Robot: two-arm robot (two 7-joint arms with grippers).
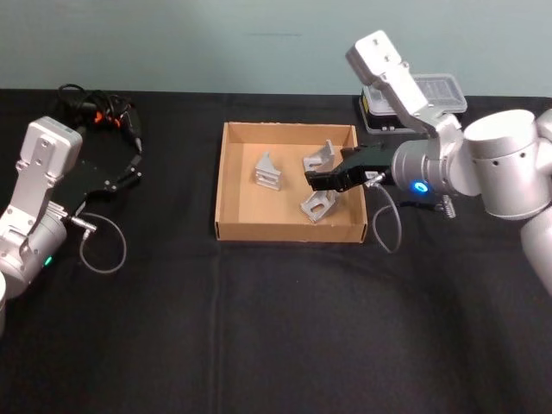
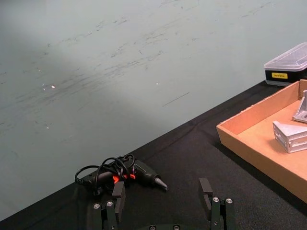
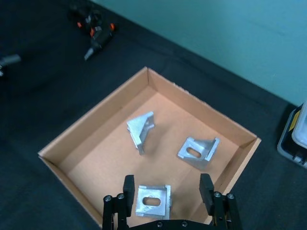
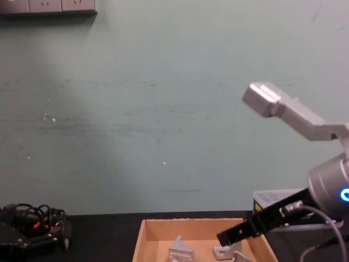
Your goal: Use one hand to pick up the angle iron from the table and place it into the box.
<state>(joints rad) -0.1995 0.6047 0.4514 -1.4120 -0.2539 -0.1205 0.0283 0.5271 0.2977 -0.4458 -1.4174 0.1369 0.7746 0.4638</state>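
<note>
The table point(image 1: 259, 345) is seen as a flat black surface, bare along its near edge. Toward the middle of it, nearer the far edge, the box point(image 1: 233, 226) is set: a shallow tan cardboard tray with low walls. Three angle irons are lying on its floor, apart from one another. The nearest angle iron point(image 1: 318, 205) rests by the box's near right corner; in the right wrist view it point(image 3: 152, 201) is seen directly below and between the spread fingers, untouched by either. A second angle iron point(image 1: 267, 170) stands toward the middle of the floor, and a third angle iron point(image 1: 319, 158) lies near the far right corner. The right gripper point(image 1: 323, 180) is held over the right part of the box, above the nearest piece, with its fingers point(image 3: 128, 188) released and nothing between them; the silver-grey arm behind it reaches in from the table's right edge. The left gripper point(image 1: 131, 171) is parked above the table near its left edge, well apart from the box, its fingers point(image 2: 118, 194) likewise spread and empty. Just beyond it, by the far left corner of the table, a dark tool with a coiled cable point(image 1: 102, 112) is lying. Beyond the box's far right corner, a black case with a clear lid point(image 1: 440, 93) is set at the table's far edge.
</note>
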